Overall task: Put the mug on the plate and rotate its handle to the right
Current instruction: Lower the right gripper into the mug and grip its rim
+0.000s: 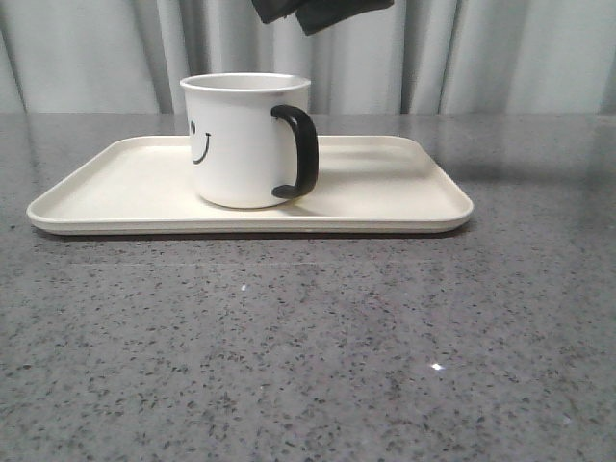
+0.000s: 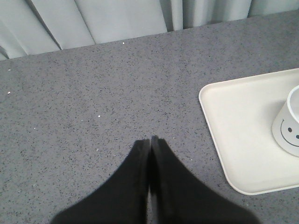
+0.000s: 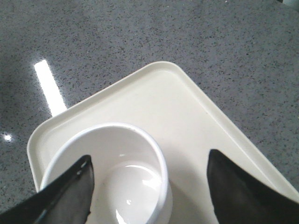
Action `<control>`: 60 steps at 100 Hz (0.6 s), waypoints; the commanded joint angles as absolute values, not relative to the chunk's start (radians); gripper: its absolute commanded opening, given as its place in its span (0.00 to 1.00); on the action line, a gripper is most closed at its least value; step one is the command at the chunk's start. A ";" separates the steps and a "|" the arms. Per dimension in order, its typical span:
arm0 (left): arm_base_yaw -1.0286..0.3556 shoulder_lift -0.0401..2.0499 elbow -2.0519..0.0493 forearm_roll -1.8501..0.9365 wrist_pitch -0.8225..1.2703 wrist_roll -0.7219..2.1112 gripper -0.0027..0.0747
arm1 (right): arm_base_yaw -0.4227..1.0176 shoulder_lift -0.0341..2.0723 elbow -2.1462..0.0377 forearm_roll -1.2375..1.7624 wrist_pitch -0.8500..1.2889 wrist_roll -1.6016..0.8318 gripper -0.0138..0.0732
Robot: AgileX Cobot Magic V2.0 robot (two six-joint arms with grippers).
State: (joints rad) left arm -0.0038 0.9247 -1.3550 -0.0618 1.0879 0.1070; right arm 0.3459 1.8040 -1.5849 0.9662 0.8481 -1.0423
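The white smiley-face mug [image 1: 245, 140] sits on the cream rectangular plate [image 1: 385, 207], glossy black handle [image 1: 298, 151] already right; the right end effector [image 3: 149, 186] hovers wide above, needing only withdrawal.

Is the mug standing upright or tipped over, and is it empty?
Upright and empty: the mug stands on its base on the plate, and the right wrist view shows its bare white bottom.

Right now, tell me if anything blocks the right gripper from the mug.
Nothing visible does. The right gripper hangs open directly above the mug, which stands upright on the plate, handle pointing right. The space between them is free.
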 commanded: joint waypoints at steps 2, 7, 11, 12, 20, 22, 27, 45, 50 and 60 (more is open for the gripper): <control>-0.002 0.916 -1.378 -0.068 1.034 0.097 0.01 | 0.347 1.767 -1.620 0.990 0.822 -1.048 0.75; -0.002 0.916 -1.378 -0.068 1.034 0.097 0.01 | 0.347 1.772 -1.620 0.986 0.826 -1.048 0.75; -0.002 0.916 -1.378 -0.068 1.035 0.097 0.01 | 0.347 1.774 -1.620 0.980 0.833 -1.048 0.75; -0.002 0.916 -1.378 -0.068 1.037 0.097 0.01 | 0.347 1.777 -1.620 0.980 0.835 -1.048 0.75; -0.002 0.916 -1.378 -0.068 1.039 0.097 0.01 | 0.347 1.781 -1.620 0.974 0.842 -1.048 0.75; -0.002 0.916 -1.378 -0.068 1.040 0.097 0.01 | 0.347 1.782 -1.620 0.974 0.842 -1.048 0.75; -0.002 0.916 -1.378 -0.068 1.041 0.097 0.01 | 0.347 1.786 -1.620 0.973 0.842 -1.048 0.75; -0.002 0.916 -1.378 -0.068 1.046 0.097 0.01 | 0.348 1.795 -1.620 0.973 0.848 -1.048 0.75; -0.002 0.916 -1.378 -0.068 1.049 0.097 0.01 | 0.348 1.795 -1.620 0.973 0.848 -1.048 0.75; -0.002 0.916 -1.378 -0.068 1.049 0.097 0.01 | 0.348 1.800 -1.620 0.973 0.850 -1.048 0.75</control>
State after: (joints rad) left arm -0.0038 0.9247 -1.3550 -0.0618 1.1065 0.1070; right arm 0.3459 1.8442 -1.5849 0.9333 0.8557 -1.0405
